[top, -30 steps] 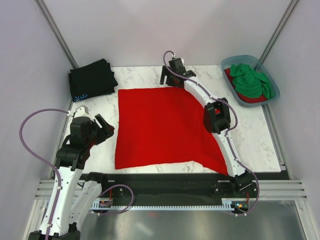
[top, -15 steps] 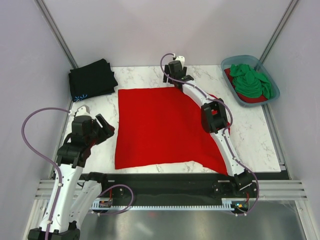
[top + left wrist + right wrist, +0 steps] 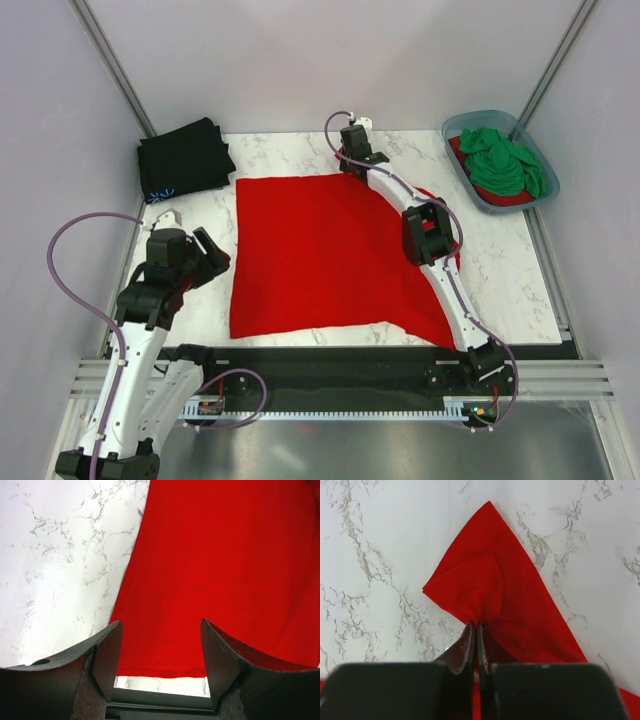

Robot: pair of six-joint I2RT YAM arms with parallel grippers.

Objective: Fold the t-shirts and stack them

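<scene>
A bright red t-shirt [image 3: 320, 250] lies spread flat across the middle of the marble table. My right gripper [image 3: 352, 166] reaches to its far right corner and is shut on the cloth; in the right wrist view the fingertips [image 3: 469, 634] pinch a bunched red corner [image 3: 485, 585]. My left gripper [image 3: 213, 258] hovers open off the shirt's left edge, near its front left corner, with the red cloth [image 3: 220, 570] showing between its fingers [image 3: 107, 650]. A folded black t-shirt [image 3: 185, 158] with a light-blue mark lies at the far left corner. A green t-shirt [image 3: 503, 162] lies crumpled over another red one [image 3: 510, 198] in the tub.
The blue-grey plastic tub [image 3: 461, 125] stands at the far right of the table. Bare marble [image 3: 500, 270] shows right of the red shirt. The table's front edge with a black rail [image 3: 330, 362] runs just beyond the shirt's near hem.
My right gripper has moved down and inward onto the shirt's far right corner and shut on it. The left arm has barely shifted.
</scene>
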